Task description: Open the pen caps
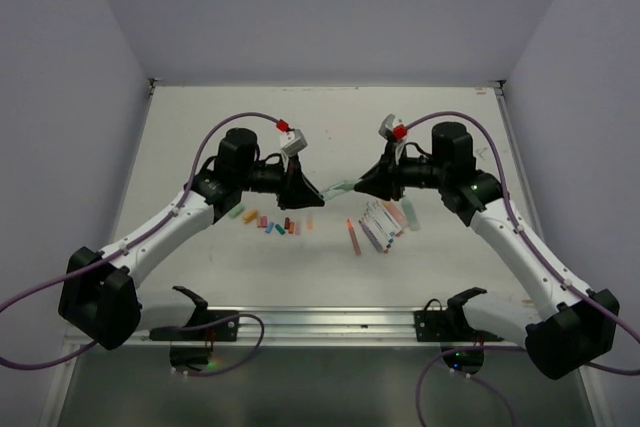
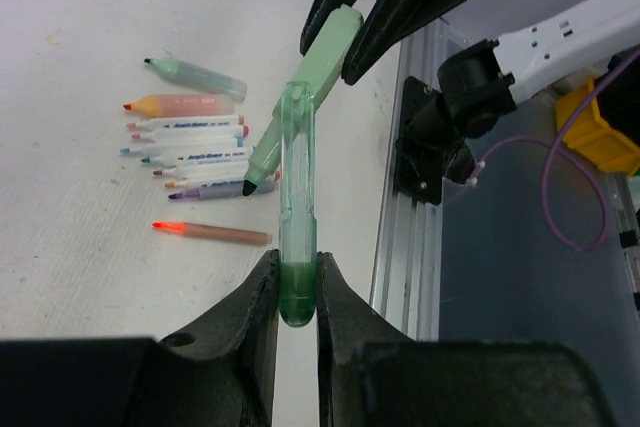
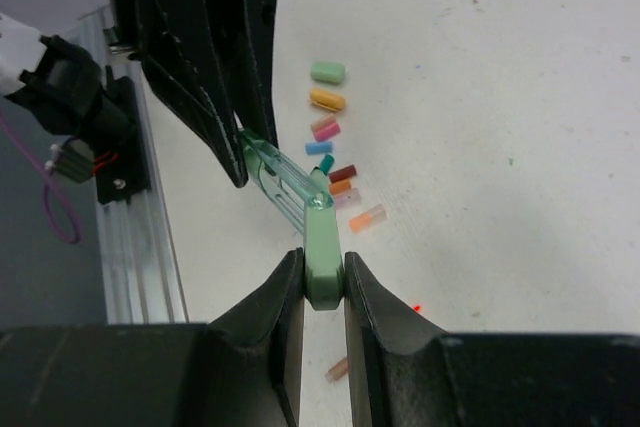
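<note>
The left gripper [image 2: 298, 265] is pinched on the closed end of a clear green plastic cap [image 2: 298, 177]. The right gripper [image 3: 323, 265] is pinched on the tail of the pale green highlighter barrel [image 2: 330, 42] that the cap belongs to. The two parts hang between them, above the middle of the white worktop [image 2: 60, 197]. Cap and barrel only cross in view, and the barrel's bare dark nib shows that the cap has left its seat. To do this well, I would let go of the cap with the left gripper first. Then put the barrel down with the other uncapped pens. The right pinch should stay firm until then so the slick barrel does not slide. Both arms reach forward from the near edge, elbows out and wrists turned inward, so the grippers face each other. Loose short coloured caps [image 3: 327, 99] lie at 7 o'clock of the left gripper. Uncapped slim pens [image 2: 195, 132] lie in a row at 5 o'clock of the right gripper.
</note>
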Robot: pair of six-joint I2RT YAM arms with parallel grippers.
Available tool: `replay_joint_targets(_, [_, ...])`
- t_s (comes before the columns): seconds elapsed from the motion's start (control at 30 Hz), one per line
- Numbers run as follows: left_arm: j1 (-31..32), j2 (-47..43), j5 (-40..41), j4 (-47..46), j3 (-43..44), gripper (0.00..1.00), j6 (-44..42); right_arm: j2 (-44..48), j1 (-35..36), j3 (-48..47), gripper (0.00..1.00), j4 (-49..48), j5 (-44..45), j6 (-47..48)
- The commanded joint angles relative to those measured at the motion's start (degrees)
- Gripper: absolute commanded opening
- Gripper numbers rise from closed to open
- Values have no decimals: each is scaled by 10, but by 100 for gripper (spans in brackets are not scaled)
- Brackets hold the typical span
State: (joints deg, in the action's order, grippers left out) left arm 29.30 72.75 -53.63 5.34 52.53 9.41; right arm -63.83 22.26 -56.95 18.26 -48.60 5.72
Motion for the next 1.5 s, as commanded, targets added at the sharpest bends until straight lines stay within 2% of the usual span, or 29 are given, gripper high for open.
replay_joint_targets(0.0, [-4, -17, 19, -116, -15, 13, 110, 7, 26, 10, 0, -45, 90, -9])
replay_joint_targets(0.13, [20, -2, 34, -128, -9, 15, 121, -6, 81, 17, 0, -80, 169, -4])
replay_joint_targets(0.27, [25, 10, 42, -138, -16, 17, 134, -2, 95, 46, 0, -138, 227, -24])
replay_joint_targets(0.47, [34, 12, 48, -202, -44, 25, 184, -20, 128, 56, 0, -169, 264, -11])
replay_joint_targets(0.67, [60, 55, 80, -226, -52, 33, 206, -70, 174, 57, 0, -179, 322, 12])
replay_joint_targets(0.83, [61, 78, 115, -277, -99, 40, 232, -103, 193, 68, 0, -213, 367, 34])
replay_joint_targets(1.0, [60, 101, 173, -314, -142, 42, 264, -129, 203, 78, 0, -218, 374, 47])
replay_joint_targets(1.2, [46, 134, 186, -383, -185, 43, 328, -155, 222, 94, 0, -230, 396, 60])
replay_joint_targets(1.47, [29, 107, 217, -377, -233, 48, 340, -188, 246, 110, 0, -249, 427, 71])
